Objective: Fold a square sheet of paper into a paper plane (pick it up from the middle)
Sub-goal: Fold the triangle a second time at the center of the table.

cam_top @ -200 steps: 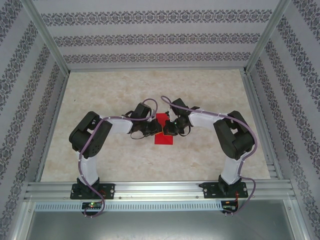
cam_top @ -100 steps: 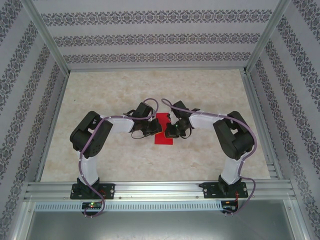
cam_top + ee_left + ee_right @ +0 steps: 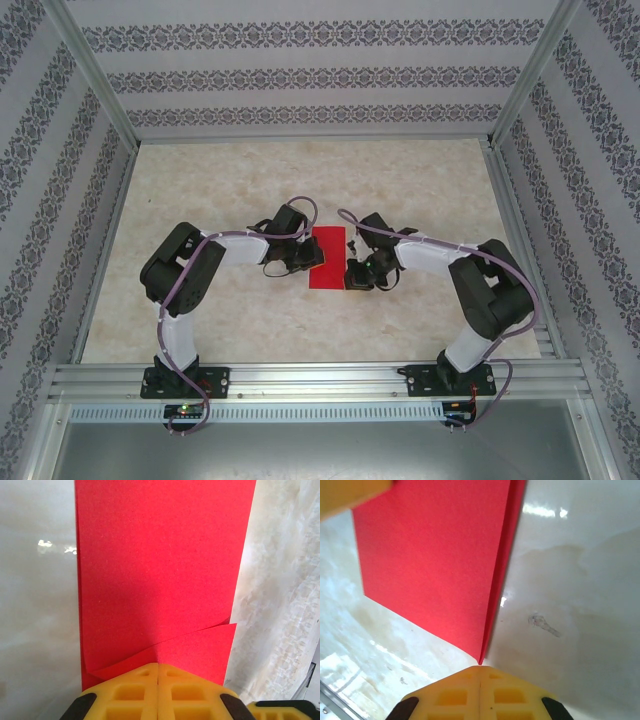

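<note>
The pale marble table [image 3: 220, 190] carries both arms, and the right arm [image 3: 480, 290] is the one that has changed. A second ago it lay across the red paper. Now it has swung toward the right side of the top view, and its elbow is nearer to the right rail. The left arm [image 3: 190, 270] has kept its place.

The red paper [image 3: 328, 258] lies in the centre of the frame as a narrow upright rectangle. More of it is uncovered than before. We see two layers along its edge in the right wrist view, so we judge that the first fold is made and the right arm is moving away for the next one.

The left gripper [image 3: 306, 258] is closed and sits on the paper's left edge. The right gripper [image 3: 480, 669] is closed too, with the paper's corner at its tip. We cannot tell if either one pinches the paper. A small flap [image 3: 200, 645] lifts just before the left fingertips.
</note>
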Controlling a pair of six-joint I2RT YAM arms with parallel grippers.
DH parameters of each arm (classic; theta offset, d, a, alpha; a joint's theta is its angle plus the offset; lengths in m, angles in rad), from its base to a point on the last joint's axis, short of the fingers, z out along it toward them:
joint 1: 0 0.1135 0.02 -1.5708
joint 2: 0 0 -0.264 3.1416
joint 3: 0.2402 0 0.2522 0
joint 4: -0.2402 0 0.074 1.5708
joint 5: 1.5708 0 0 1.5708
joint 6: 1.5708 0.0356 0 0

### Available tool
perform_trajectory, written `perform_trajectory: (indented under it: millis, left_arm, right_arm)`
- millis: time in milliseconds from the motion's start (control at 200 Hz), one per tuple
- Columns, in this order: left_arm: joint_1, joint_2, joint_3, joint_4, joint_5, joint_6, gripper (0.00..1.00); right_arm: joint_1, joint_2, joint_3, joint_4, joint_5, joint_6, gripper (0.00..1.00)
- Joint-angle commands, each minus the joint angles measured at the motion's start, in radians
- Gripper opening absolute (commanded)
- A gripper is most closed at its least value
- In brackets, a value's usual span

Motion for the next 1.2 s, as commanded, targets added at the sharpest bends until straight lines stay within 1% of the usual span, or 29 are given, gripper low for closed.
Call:
perform_trajectory:
  millis: [0, 45, 140, 280, 470, 594, 849, 1029, 1194]
  left_arm:
    - [0.0, 0.024, -0.007, -0.053, -0.032, -0.001, 0.08]
    - [0.0, 0.018, -0.006, -0.041, -0.017, 0.006, 0.08]
    - [0.001, -0.009, 0.013, -0.03, 0.011, 0.031, 0.09]
    - [0.0, -0.06, 0.035, -0.035, 0.014, 0.057, 0.1]
    - [0.013, -0.054, 0.057, -0.101, -0.024, 0.108, 0.11]
    - [0.014, -0.024, 0.056, -0.109, -0.024, 0.104, 0.1]
    - [0.017, -0.006, 0.044, -0.131, -0.064, 0.11, 0.08]
    - [0.017, 0.005, 0.04, -0.134, -0.07, 0.105, 0.05]
    - [0.018, 0.008, 0.043, -0.145, -0.079, 0.104, 0.04]
  right_arm:
    - [-0.007, -0.02, 0.044, 0.084, -0.033, 0.039, 0.05]
    - [-0.004, 0.007, 0.055, 0.114, -0.051, 0.058, 0.05]
    - [0.005, 0.072, 0.088, 0.159, -0.047, 0.086, 0.05]
    - [0.002, 0.128, 0.124, 0.146, -0.011, 0.092, 0.04]
    - [-0.014, 0.139, 0.111, 0.125, -0.005, 0.075, 0.04]
    - [-0.014, 0.137, 0.122, 0.121, -0.011, 0.072, 0.04]
    - [0.005, 0.139, 0.162, 0.132, -0.044, 0.06, 0.04]
    - [0.026, 0.165, 0.182, 0.146, -0.044, 0.074, 0.04]
    - [0.035, 0.202, 0.217, 0.149, -0.041, 0.086, 0.04]
